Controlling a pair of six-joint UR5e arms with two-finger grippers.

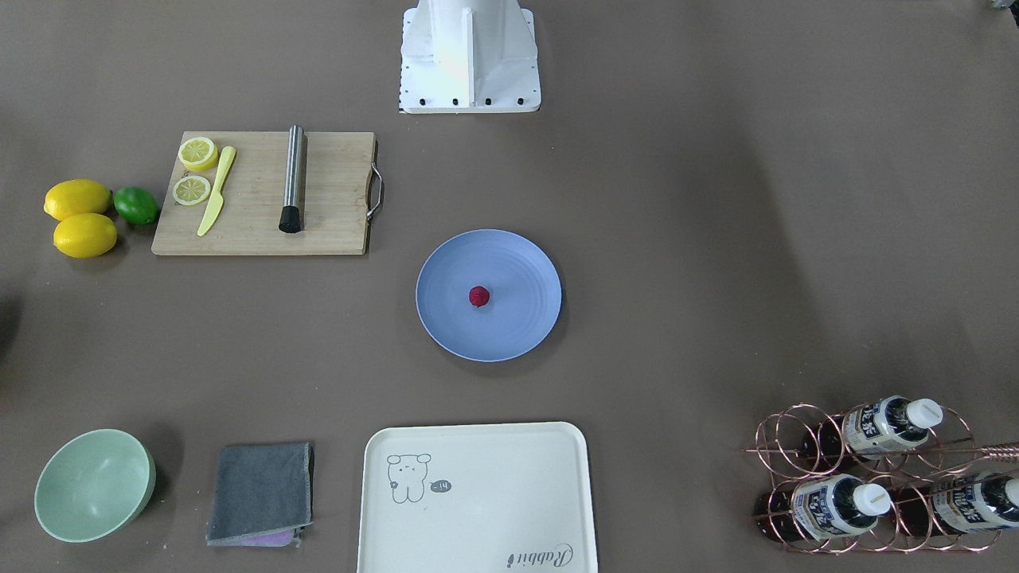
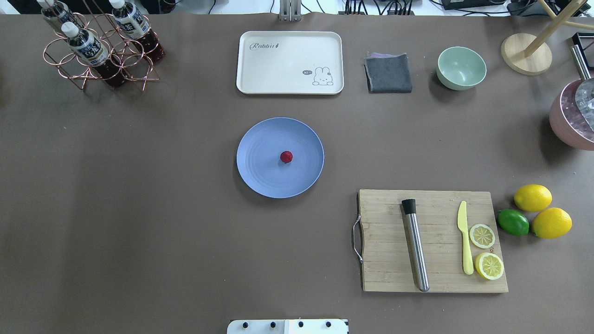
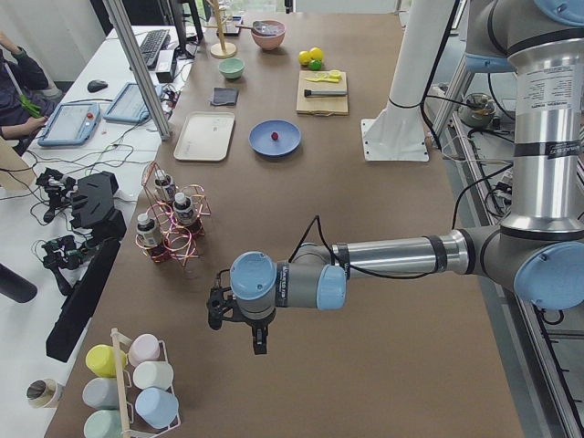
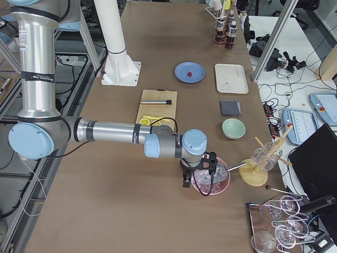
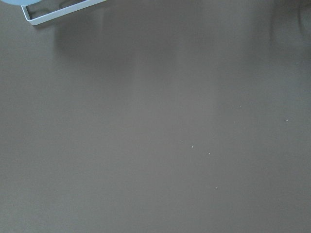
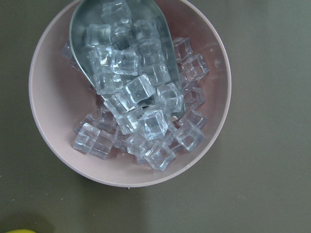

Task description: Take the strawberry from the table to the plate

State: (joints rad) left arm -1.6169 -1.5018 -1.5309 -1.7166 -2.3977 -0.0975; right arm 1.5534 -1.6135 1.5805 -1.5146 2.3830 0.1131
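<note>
In the front-facing and overhead views, the strawberry [image 1: 478, 296] is resting near the middle of the plate [image 1: 521, 259] on the worktop [image 1: 716, 239]. In the side views, the left pincer [image 3: 258, 342] is being held above bare worktop and the right pincer [image 4: 199, 182] above a pink bowl [image 6: 53, 133] of ice cubes [image 6: 146, 97]; whether either is open or closed cannot be told.

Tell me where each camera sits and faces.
Front-facing: across the table, steeply down on the plate; robot's base only.
Overhead: above the table, almost straight down; base edge only.
Exterior left: table's left end, along it; left arm near.
Exterior right: right end; right arm near, over the ice bowl.
Left wrist: down on table; no fingers.
Right wrist: down into the ice bowl; no fingers.
Shared: first two show strawberry on plate.
</note>
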